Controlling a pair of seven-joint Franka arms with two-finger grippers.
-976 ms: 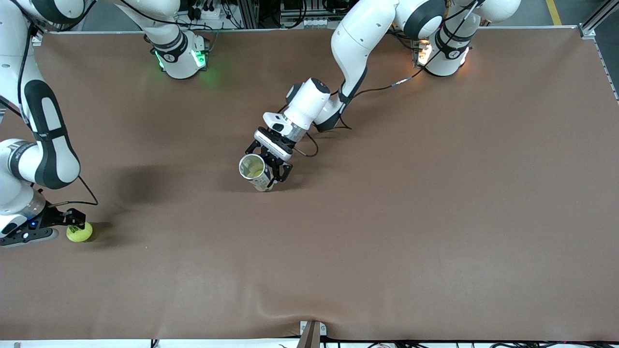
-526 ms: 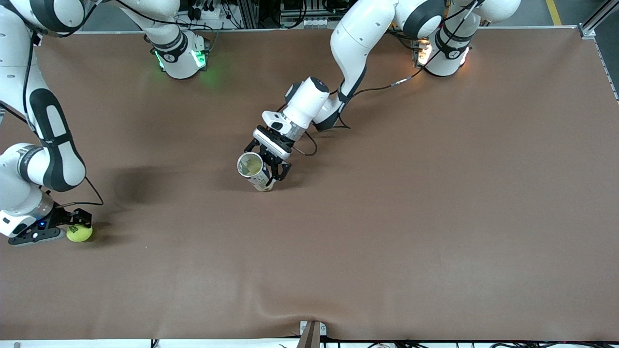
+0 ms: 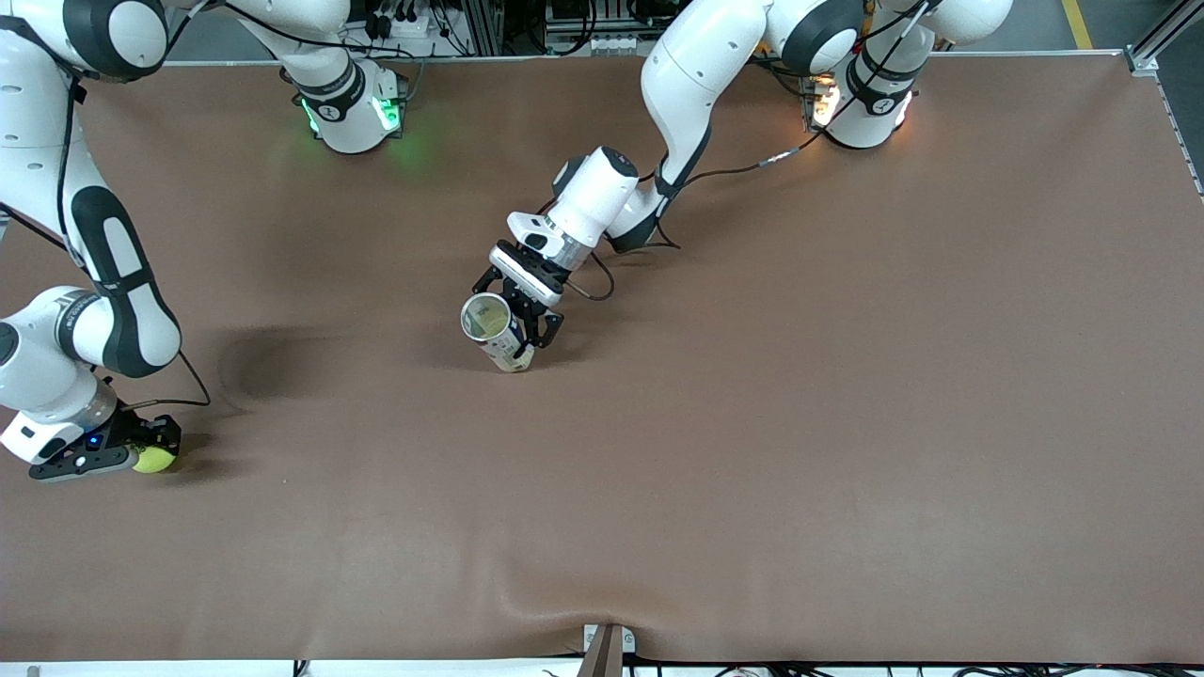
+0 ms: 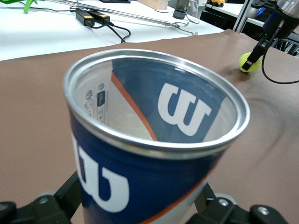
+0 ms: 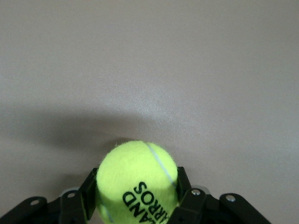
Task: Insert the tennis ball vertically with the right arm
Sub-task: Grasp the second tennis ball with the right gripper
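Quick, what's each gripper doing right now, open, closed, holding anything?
Left gripper: open around the open blue-and-white metal can, not holding it.
Right gripper: shut on the yellow-green tennis ball on the table.

A brown mat (image 3: 847, 423) covers the table, with aluminium framing (image 3: 1162, 38) at its corner.

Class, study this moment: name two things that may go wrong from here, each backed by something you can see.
1. The right gripper pinches the tennis ball only at its sides, so it may slip when lifted.
2. The can leans between the left gripper's open fingers, so a vertical drop might clip its rim.
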